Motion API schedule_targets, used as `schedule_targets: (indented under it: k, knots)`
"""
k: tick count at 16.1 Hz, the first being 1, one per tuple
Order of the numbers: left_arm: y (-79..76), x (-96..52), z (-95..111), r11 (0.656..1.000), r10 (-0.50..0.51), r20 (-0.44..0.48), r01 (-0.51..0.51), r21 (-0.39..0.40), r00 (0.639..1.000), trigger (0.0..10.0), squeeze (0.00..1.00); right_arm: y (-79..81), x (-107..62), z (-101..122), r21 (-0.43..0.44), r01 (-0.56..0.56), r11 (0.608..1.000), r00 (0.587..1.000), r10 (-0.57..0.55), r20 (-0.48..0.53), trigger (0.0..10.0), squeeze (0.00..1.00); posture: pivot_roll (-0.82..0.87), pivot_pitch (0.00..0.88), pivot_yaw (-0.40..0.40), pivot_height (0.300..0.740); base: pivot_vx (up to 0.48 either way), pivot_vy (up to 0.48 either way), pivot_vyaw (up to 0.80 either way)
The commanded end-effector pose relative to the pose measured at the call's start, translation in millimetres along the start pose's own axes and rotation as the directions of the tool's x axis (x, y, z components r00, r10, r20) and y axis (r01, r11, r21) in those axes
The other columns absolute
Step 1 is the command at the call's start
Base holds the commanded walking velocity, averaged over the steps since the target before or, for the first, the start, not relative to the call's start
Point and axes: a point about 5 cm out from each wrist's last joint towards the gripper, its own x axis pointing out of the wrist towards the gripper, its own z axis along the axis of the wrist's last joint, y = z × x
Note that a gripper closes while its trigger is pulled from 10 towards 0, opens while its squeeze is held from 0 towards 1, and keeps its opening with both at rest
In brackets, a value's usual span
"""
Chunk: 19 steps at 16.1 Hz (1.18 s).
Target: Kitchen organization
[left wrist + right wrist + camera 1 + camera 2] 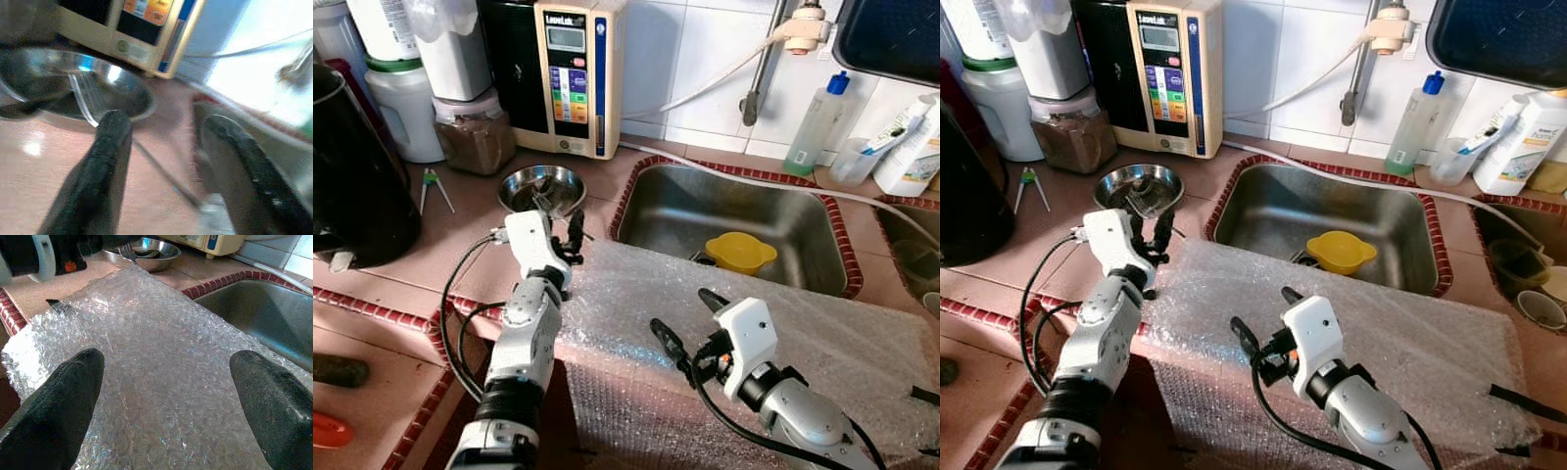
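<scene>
- Left gripper point(560, 223) sits spread apart and empty, right at the near rim of the steel bowl point(541, 186), which has a fork point(128, 253) in it.
- Right gripper point(1260, 320) hovers wide open over the bubble wrap point(1381, 343), gripping nothing.
- Bubble wrap is draped over the counter edge, in front of the sink point(675, 211).
- Yellow bowl point(739, 252) is down in the sink.

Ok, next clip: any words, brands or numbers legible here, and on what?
"LeveLuk": brand at the top of the beige water machine against the tiled wall.
Its coloured button labels and display: too small to read.
White bottles at the right of the sink: print too small.
White containers at the back left: print blurred.
</scene>
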Motion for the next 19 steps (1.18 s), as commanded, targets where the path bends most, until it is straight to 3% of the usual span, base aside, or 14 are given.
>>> schedule_targets:
  k: [1, 2, 3, 4, 6, 8, 9, 10, 11, 12, 14, 15, 16, 19]
  knots:
    - [-10.7, -1.7, 1, 0.994, -0.071, 0.002, 0.071, -0.081, 0.997, 10.0, 1.0, -2.5, -0.3, 2, -0.014, 0.008, 1.0, 1.0, -0.007, 0.005, 10.0, 0.0, -0.02, 0.0, 0.001, 0.74, 0.0, 0.0, 0.0]
    - [-18.1, -5.3, 2, 0.979, -0.141, 0.016, 0.142, -0.149, 0.99, 10.0, 1.0, -2.6, 0.1, 2, -0.014, 0.008, 1.0, 1.0, -0.008, 0.005, 10.0, 0.0, -0.02, 0.0, 0.0, 0.74, 0.0, 0.0, 0.0]
    - [-26.1, -9.1, 2, 0.944, -0.2, 0.011, 0.196, -0.266, 0.98, 10.0, 1.0, -2.8, 0.2, 1, -0.015, 0.008, 1.0, 1.0, -0.008, 0.003, 10.0, 0.0, -0.02, 0.0, 0.0, 0.74, 0.0, 0.0, 0.0]
    - [-28.5, -10.1, 1, 0.921, -0.221, -0.005, 0.207, -0.331, 0.975, 10.0, 1.0, -2.6, 0.5, 1, -0.014, 0.008, 1.0, 1.0, -0.008, 0.003, 10.0, 0.0, -0.02, 0.0, 0.0, 0.74, 0.0, 0.0, 0.0]
    - [-31.1, -11.5, 0, 0.89, -0.248, -0.012, 0.223, -0.397, 0.969, 10.0, 1.0, -2.2, 1.2, 1, -0.014, 0.006, 1.0, 1.0, -0.005, 0.003, 10.0, 0.0, -0.01, 0.0, 0.0, 0.74, 0.0, 0.0, 0.0]
    - [-38.4, -16.1, -1, 0.838, -0.333, -0.048, 0.273, -0.472, 0.942, 10.0, 1.0, -2.4, 2.6, 1, -0.013, 0.005, 1.0, 1.0, -0.005, 0.006, 10.0, 0.0, -0.01, 0.0, 0.001, 0.74, 0.0, 0.0, 0.0]
    - [-39.3, -16.9, -2, 0.832, -0.347, -0.058, 0.278, -0.479, 0.936, 10.0, 1.0, -2.4, 2.7, 1, -0.014, 0.005, 1.0, 1.0, -0.005, 0.006, 10.0, 0.0, -0.01, 0.0, 0.002, 0.74, 0.0, 0.0, 0.0]
    - [-36.1, -17.0, -2, 0.865, -0.327, -0.065, 0.271, -0.422, 0.943, 10.0, 1.0, -2.3, 2.6, 1, -0.013, 0.005, 1.0, 1.0, -0.005, 0.006, 10.0, 0.0, -0.01, 0.0, 0.004, 0.74, 0.0, 0.0, 0.0]
    - [-26.2, -15.0, -8, 0.938, -0.254, -0.129, 0.211, -0.276, 0.959, 10.0, 1.0, -2.3, 2.7, 1, -0.013, 0.006, 1.0, 1.0, -0.006, 0.007, 10.0, 0.0, -0.01, 0.0, 0.005, 0.74, 0.0, 0.0, 0.0]
    - [-14.6, -11.7, -13, 0.966, -0.166, -0.163, 0.128, -0.225, 0.973, 10.0, 1.0, -1.8, 3.0, 1, -0.012, 0.007, 1.0, 1.0, -0.007, 0.009, 10.0, 0.0, -0.02, 0.0, 0.008, 0.74, 0.0, 0.0, 0.0]
    - [-7.5, -8.7, -15, 0.972, -0.121, -0.176, 0.081, -0.222, 0.977, 10.0, 1.0, -1.4, 2.7, 2, -0.011, 0.01, 1.0, 1.0, -0.009, 0.011, 10.0, 0.0, -0.02, 0.0, 0.01, 0.74, 0.0, 0.0, 0.0]
    - [-5.8, -6.7, -15, 0.978, -0.114, -0.179, 0.079, -0.193, 0.977, 10.0, 0.66, -0.6, 2.1, 2, -0.009, 0.012, 1.0, 1.0, -0.012, 0.011, 10.0, 0.0, -0.02, 0.0, 0.015, 0.74, 0.0, 0.0, 0.0]
    - [-4.5, -4.0, -16, 0.984, -0.102, -0.178, 0.073, -0.162, 0.979, 10.0, 0.0, 0.0, 0.8, 1, -0.008, 0.014, 1.0, 1.0, -0.014, 0.01, 10.0, 0.0, -0.03, 0.003, 0.019, 0.74, 0.0, 0.0, 0.0]
    - [-7.3, 2.9, -17, 0.988, -0.099, -0.179, 0.076, -0.132, 0.979, 10.0, 0.0, 2.3, -3.5, -1, -0.002, 0.021, 1.0, 1.0, -0.021, 0.001, 10.0, 0.0, -0.04, 0.012, 0.025, 0.74, 0.0, 0.0, 0.0]
